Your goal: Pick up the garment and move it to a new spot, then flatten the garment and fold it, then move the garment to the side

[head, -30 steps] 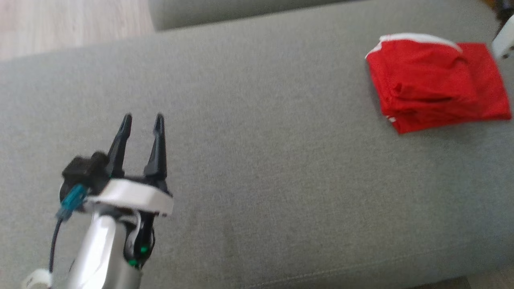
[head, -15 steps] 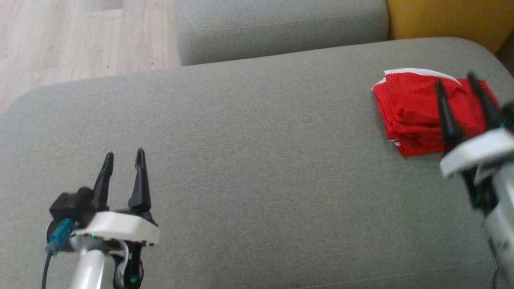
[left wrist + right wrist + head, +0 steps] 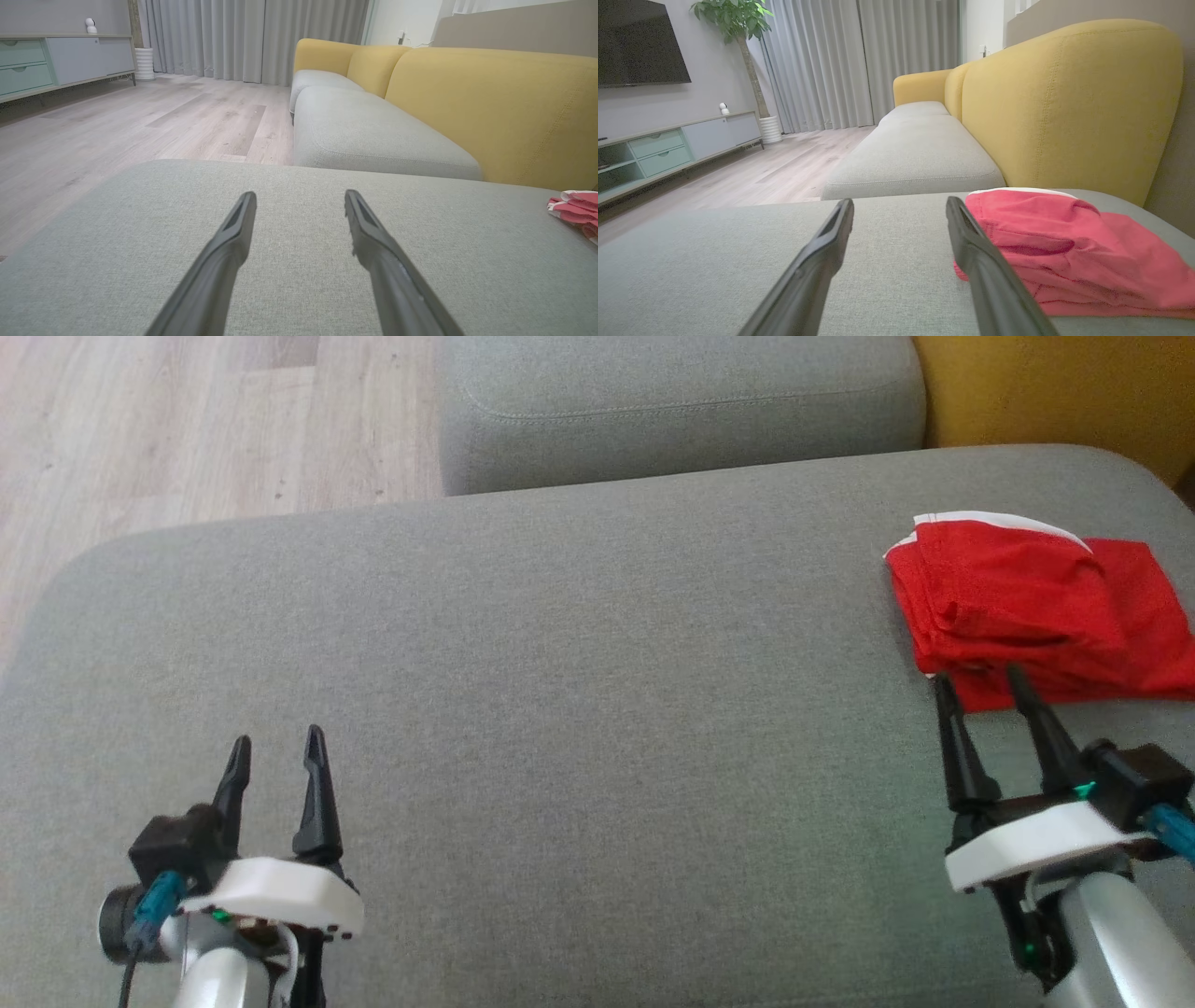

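Plainly, left fingers (image 3: pixel 316 793) and right fingers (image 3: pixel 954 756) gape wide, empty (garment (image 3: pixel 1027 607) nearby).

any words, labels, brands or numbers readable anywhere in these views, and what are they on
None: no text can be read in these views.
red garment: plain cloth with a white edge, no print showing.
left gripper, right gripper: no markings legible.
tv: dark screen, no logo legible.
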`<state>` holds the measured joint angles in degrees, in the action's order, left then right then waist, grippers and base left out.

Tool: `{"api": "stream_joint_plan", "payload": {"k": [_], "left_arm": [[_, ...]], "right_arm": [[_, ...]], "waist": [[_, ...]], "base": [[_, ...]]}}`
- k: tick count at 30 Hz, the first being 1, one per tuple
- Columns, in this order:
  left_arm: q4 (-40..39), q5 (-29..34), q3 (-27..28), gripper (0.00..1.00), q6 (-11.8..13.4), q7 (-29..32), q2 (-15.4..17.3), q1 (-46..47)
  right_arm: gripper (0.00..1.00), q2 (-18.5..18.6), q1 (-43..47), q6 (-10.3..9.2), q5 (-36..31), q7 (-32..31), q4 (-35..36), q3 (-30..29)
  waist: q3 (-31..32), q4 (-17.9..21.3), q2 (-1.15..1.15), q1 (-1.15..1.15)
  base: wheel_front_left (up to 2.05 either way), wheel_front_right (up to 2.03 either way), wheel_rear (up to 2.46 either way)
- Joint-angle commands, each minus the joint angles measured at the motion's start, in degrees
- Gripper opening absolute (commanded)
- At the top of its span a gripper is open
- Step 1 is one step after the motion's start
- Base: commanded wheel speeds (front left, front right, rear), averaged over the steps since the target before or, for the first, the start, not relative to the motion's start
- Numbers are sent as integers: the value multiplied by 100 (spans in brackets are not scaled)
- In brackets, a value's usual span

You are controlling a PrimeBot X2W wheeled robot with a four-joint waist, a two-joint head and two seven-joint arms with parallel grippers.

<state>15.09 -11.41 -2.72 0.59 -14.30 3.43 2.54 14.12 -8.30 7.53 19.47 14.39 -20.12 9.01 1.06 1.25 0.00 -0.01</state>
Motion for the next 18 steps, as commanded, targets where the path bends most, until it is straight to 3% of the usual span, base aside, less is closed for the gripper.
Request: {"api": "stream_joint_plan", "payload": {"k": [1, 18], "left_arm": [[-121, 71, 250, 100, -15, -70, 37, 203], [108, 194, 399, 100, -237, -70, -31, 307]], "right_arm": [[100, -30, -114, -4, -77, 61, 190, 120], [100, -178, -169, -4, -127, 61, 164, 162]], "waist": [[-13, -8, 0, 1], [4, 58, 0, 1]], "base": [[0, 0, 0], [0, 0, 0]]}}
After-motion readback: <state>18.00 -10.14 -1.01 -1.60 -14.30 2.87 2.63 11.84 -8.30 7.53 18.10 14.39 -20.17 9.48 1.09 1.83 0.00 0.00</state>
